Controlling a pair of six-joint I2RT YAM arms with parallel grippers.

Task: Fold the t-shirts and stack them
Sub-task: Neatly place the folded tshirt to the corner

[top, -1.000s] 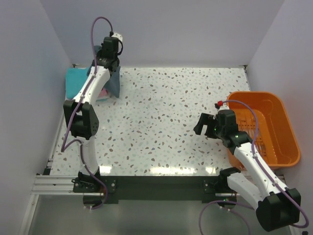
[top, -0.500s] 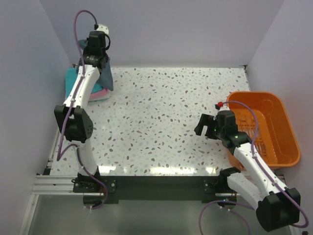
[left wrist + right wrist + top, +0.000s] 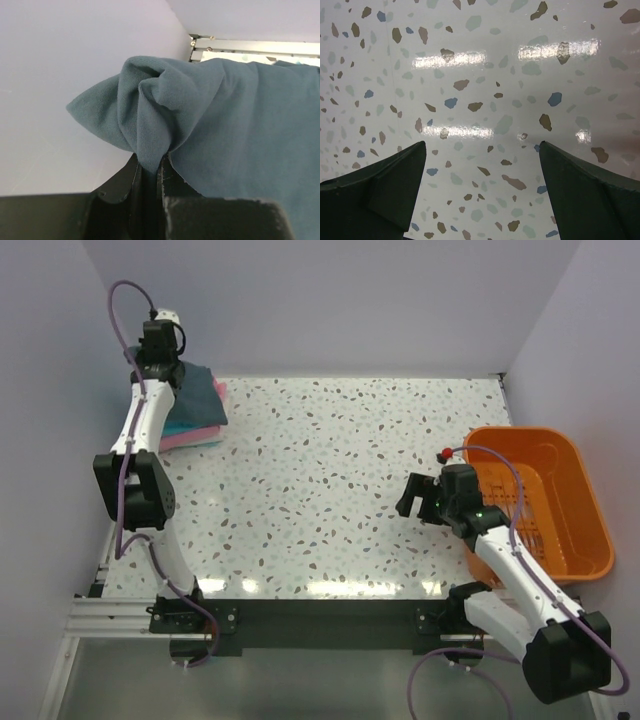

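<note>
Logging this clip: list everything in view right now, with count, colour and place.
grey-blue shirt: one, dark slate, top of the stack in the far left corner
turquoise shirt: one, turquoise, under the grey-blue shirt
pink shirt: one, pink, under the turquoise shirt
bin: one, orange, right edge of the table
table: one, white with coloured speckles, under everything
left claw: one, black, shut on a fold of the grey-blue shirt at the stack
right claw: one, black, open over the table, left of the bin
</note>
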